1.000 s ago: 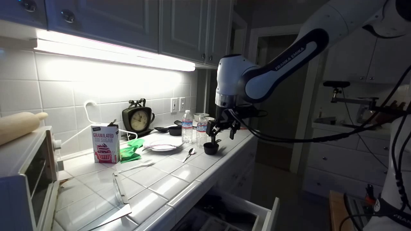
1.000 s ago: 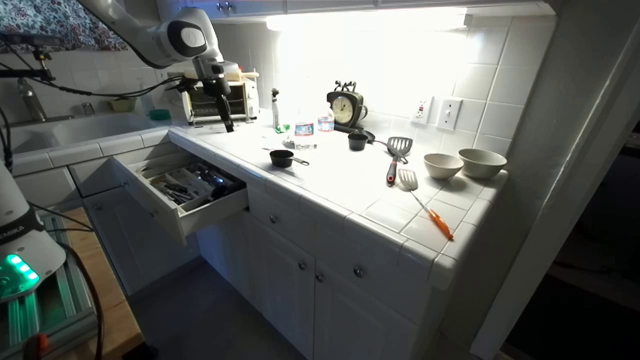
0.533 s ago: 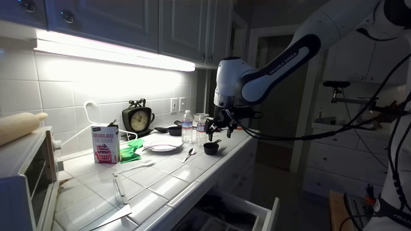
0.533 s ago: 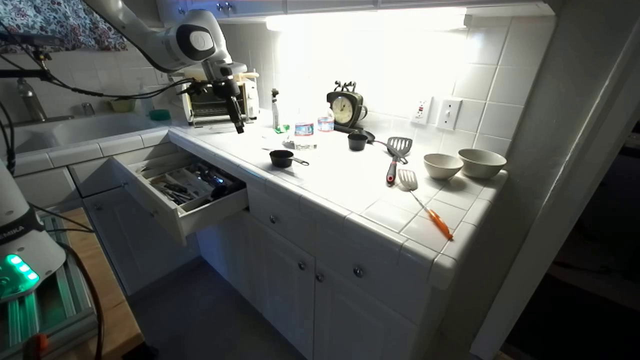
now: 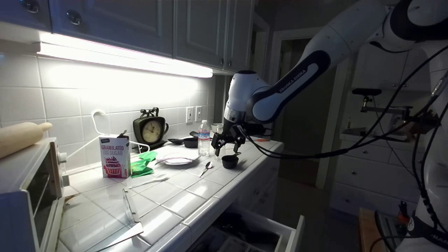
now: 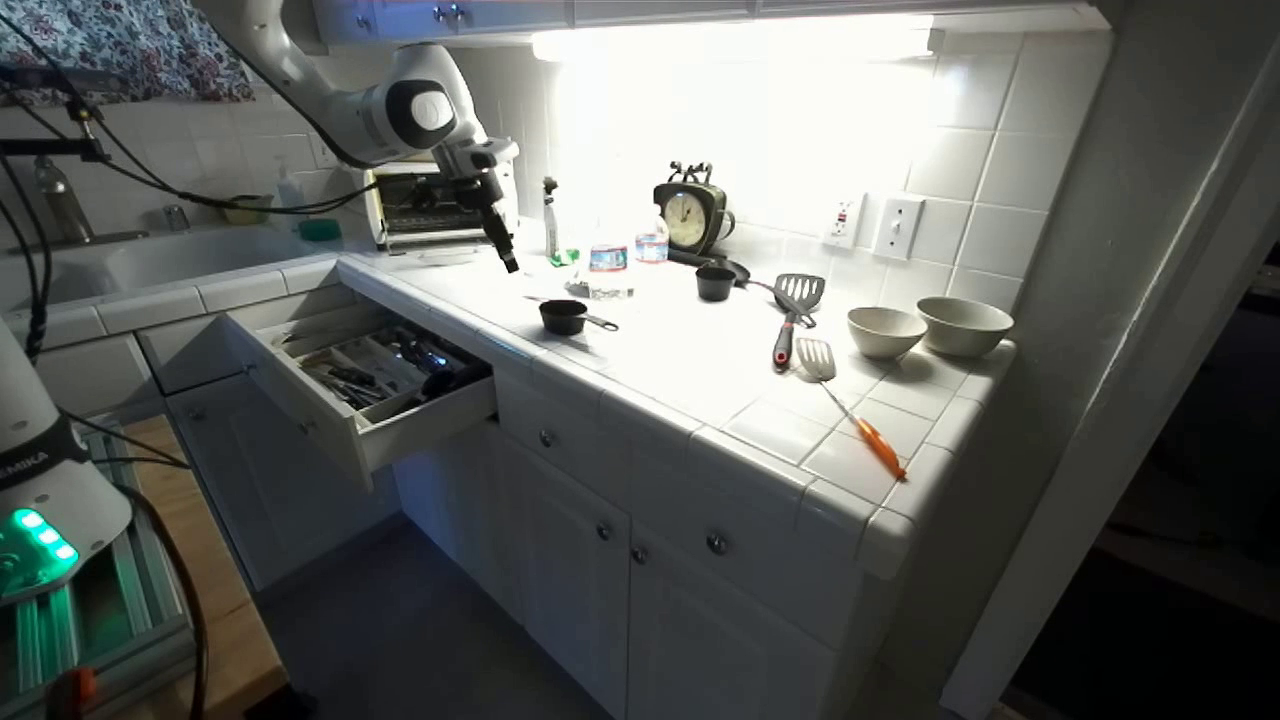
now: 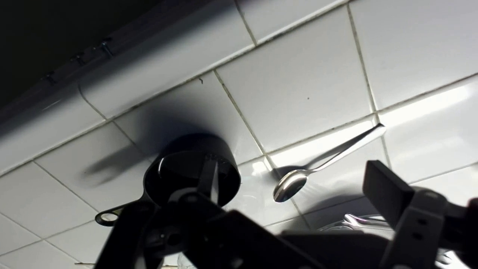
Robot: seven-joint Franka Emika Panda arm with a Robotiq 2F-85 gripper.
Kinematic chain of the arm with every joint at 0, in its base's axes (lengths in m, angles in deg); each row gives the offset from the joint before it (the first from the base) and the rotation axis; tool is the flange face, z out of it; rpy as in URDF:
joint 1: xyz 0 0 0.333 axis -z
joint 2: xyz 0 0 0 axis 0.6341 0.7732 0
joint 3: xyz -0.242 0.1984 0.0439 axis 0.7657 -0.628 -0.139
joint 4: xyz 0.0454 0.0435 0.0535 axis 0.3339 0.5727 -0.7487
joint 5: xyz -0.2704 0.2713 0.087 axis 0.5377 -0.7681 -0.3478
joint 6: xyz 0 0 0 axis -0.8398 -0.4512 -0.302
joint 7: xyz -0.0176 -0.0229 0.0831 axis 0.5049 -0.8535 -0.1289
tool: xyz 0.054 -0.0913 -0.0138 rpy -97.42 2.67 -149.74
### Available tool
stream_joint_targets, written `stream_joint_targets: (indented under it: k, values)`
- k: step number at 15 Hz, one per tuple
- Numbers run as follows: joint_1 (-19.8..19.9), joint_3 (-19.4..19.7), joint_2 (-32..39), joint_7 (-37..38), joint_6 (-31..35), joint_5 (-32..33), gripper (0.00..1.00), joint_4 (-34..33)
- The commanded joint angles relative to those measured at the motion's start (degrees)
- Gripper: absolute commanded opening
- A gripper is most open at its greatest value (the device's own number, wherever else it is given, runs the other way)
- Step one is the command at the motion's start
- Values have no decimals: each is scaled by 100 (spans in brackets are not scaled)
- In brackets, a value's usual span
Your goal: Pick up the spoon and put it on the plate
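A small silver spoon [image 5: 207, 167] lies on the white tiled counter; in the wrist view its bowl [image 7: 291, 185] shows between my fingers. A white plate [image 5: 175, 156] with a utensil lying across it is farther back in an exterior view; its edge shows at the bottom of the wrist view, partly hidden by the gripper. My gripper [image 5: 226, 151] is open and empty, pointing down above the counter near the spoon; it also shows in an exterior view [image 6: 512, 266] and in the wrist view [image 7: 294, 170]. In the wrist view one finger overlaps a black measuring cup.
The black measuring cup [image 5: 230, 161] stands beside the spoon. Water bottles [image 5: 204, 140] stand behind the gripper, one partly hidden by it. A sugar box [image 5: 114, 157], green bag [image 5: 142, 166] and white utensil [image 5: 150, 181] lie left. An open drawer [image 6: 430, 435] juts below the counter edge.
My open gripper has moved from over the measuring cup toward the spoon, leftward in one exterior picture and rightward in the opposite one. The spoon, plate and cup have not moved.
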Motion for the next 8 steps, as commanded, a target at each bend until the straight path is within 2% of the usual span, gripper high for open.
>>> stream_joint_targets:
  k: [1,8]
  values:
    - [-207,194,444,-99,171,-234,100,-427]
    - [-533,466,935,433,327,-532,100,-821]
